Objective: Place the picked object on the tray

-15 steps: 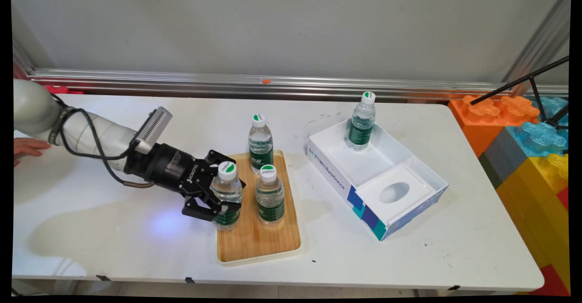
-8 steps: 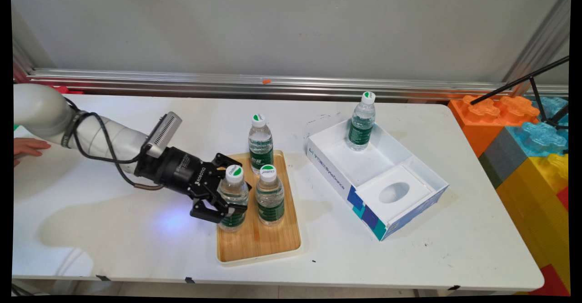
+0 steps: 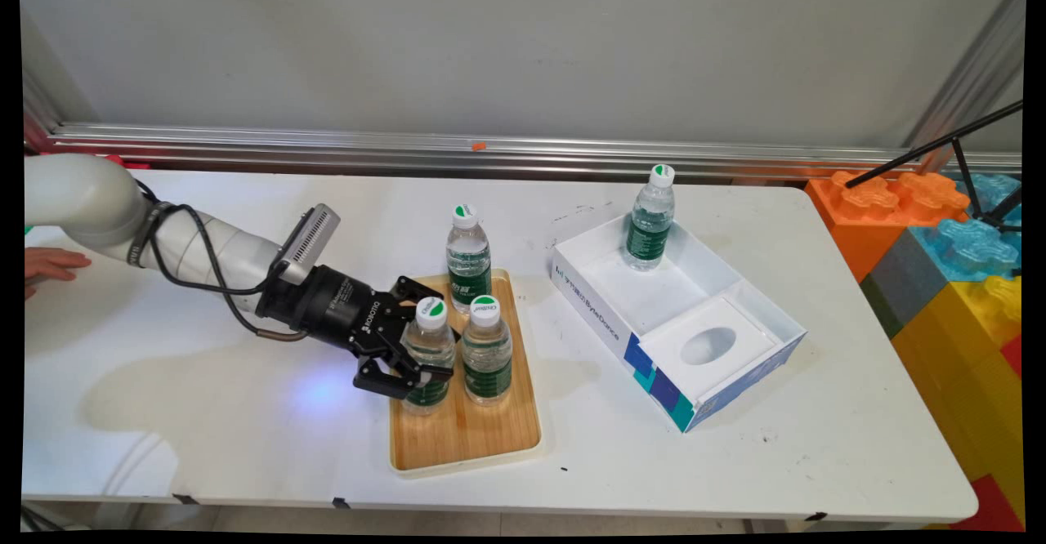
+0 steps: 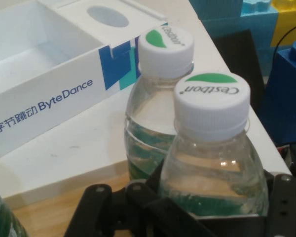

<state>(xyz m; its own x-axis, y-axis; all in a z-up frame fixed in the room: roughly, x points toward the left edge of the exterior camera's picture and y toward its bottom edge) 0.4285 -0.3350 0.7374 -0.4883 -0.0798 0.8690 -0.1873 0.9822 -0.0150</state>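
The black two-finger gripper (image 3: 421, 356) has its fingers (image 3: 391, 382) clenched on a clear plastic water bottle (image 3: 429, 354) over the wooden tray (image 3: 458, 438), beside 2 others.

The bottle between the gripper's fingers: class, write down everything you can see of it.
The gripped bottle is small, of clear plastic and full of water, with a green label band and a white screw cap marked Cestbon with a green patch. It stands roughly upright on the wooden tray, at its left side. The gripper is closed round its body from the left. A second bottle stands close on its right; whether they touch cannot be told.
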